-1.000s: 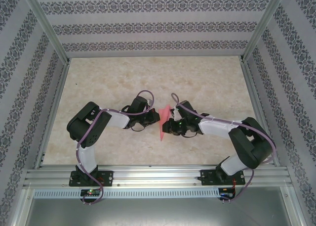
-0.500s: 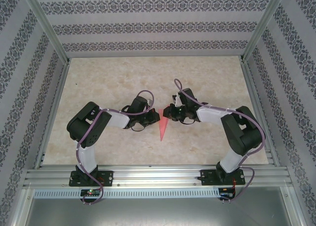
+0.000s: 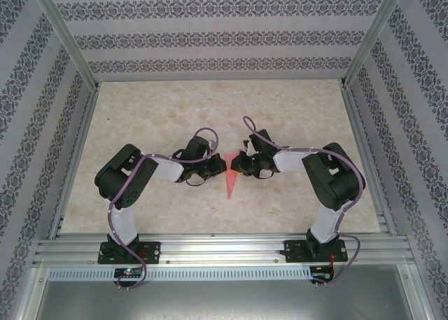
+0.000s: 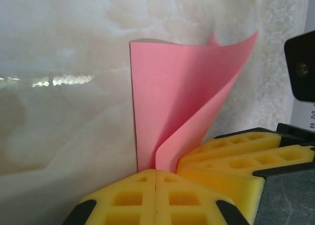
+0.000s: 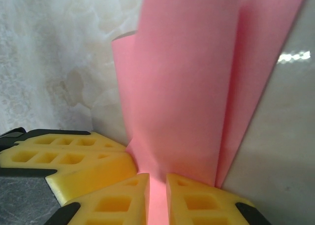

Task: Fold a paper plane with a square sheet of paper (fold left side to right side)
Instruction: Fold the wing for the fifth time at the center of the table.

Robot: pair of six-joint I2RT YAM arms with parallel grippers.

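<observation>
Salmon-pink thin paper sheet (image 4: 172,97) is standing upright, with the left fingers (image 4: 123,198) clamping it and the right fingers (image 5: 197,203) partly open around it; they should be squeezing evenly, matching edges before creasing.

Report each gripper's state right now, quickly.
Left gripper: closed, pinching the folded pink paper.
Right gripper: partly open around the same pink paper, which runs down between its fingertips.
</observation>
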